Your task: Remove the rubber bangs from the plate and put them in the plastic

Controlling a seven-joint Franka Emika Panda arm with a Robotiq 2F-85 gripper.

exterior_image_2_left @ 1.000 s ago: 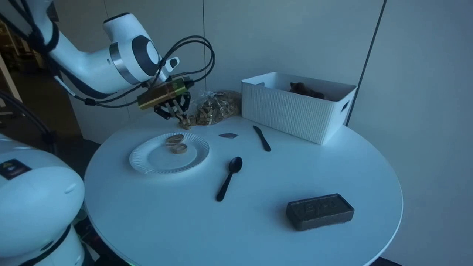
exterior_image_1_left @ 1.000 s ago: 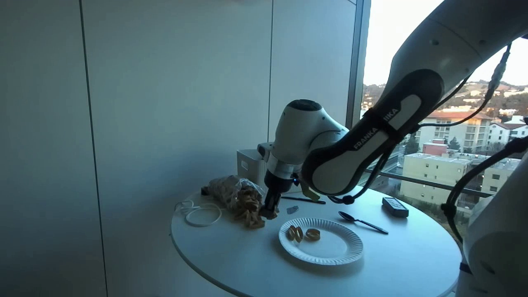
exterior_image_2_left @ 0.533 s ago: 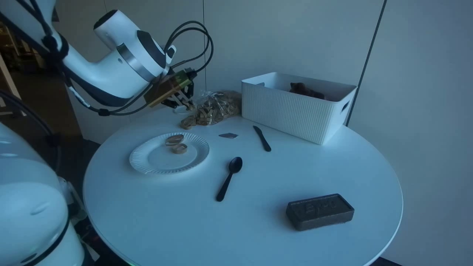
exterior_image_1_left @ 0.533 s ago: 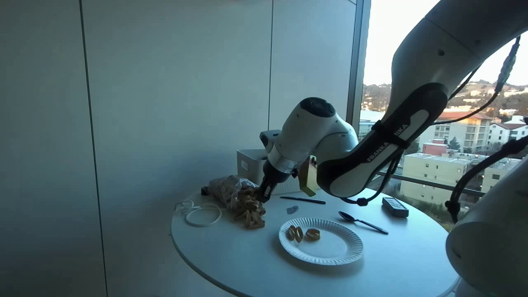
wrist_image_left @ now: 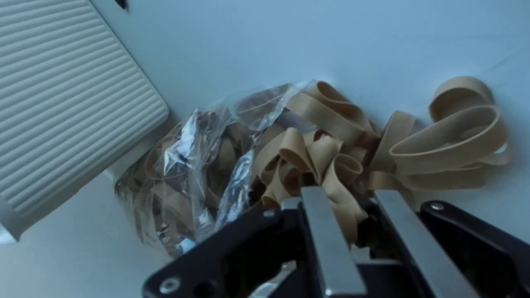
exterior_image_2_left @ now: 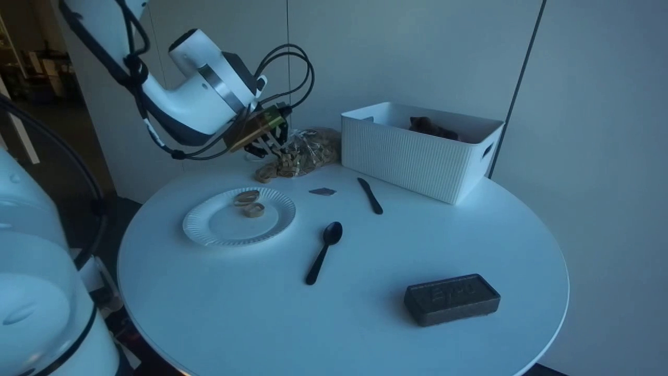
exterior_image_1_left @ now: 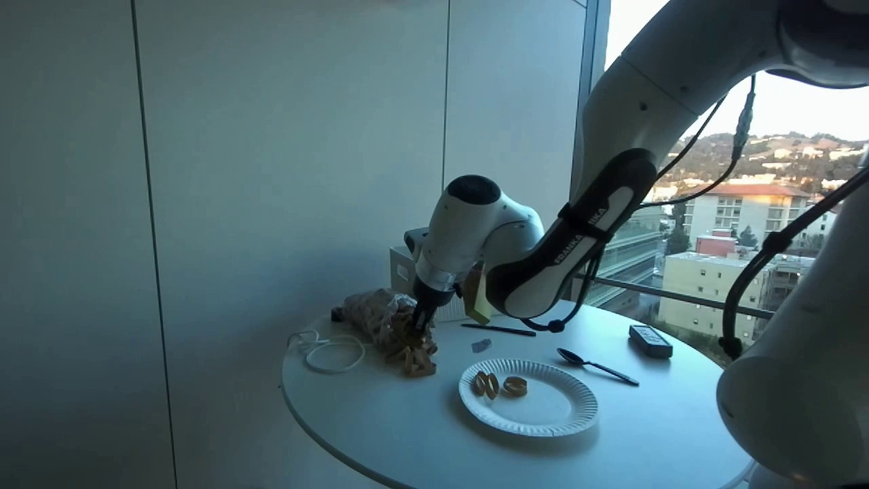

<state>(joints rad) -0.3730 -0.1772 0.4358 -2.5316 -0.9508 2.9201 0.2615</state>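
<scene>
Tan rubber bands (exterior_image_1_left: 514, 386) lie on the white paper plate (exterior_image_1_left: 557, 418); both also show in an exterior view, the bands (exterior_image_2_left: 253, 210) on the plate (exterior_image_2_left: 198, 222). The clear plastic bag (wrist_image_left: 182, 182) lies on its side, stuffed with bands that spill from its mouth; it also shows in both exterior views (exterior_image_1_left: 366, 312) (exterior_image_2_left: 319, 143). My gripper (wrist_image_left: 350, 192) is over the bag's mouth, its fingers a little apart with folded rubber bands (wrist_image_left: 345, 207) between them. Loops beyond the fingertips overlap the pile, so where the held bands end is unclear. The gripper (exterior_image_2_left: 279, 149) is tilted.
A white ribbed box (exterior_image_2_left: 412, 162) stands beside the bag. A black knife (exterior_image_2_left: 370, 196), a black spoon (exterior_image_2_left: 323, 253), a dark eraser (exterior_image_2_left: 452, 299) and a small scrap (exterior_image_2_left: 322, 191) lie on the round table. A white cable (exterior_image_1_left: 336, 353) lies near the bag.
The gripper has tilted and moved over the bag's mouth. Its finger gap looks the same. The plate and its bands have not moved.
</scene>
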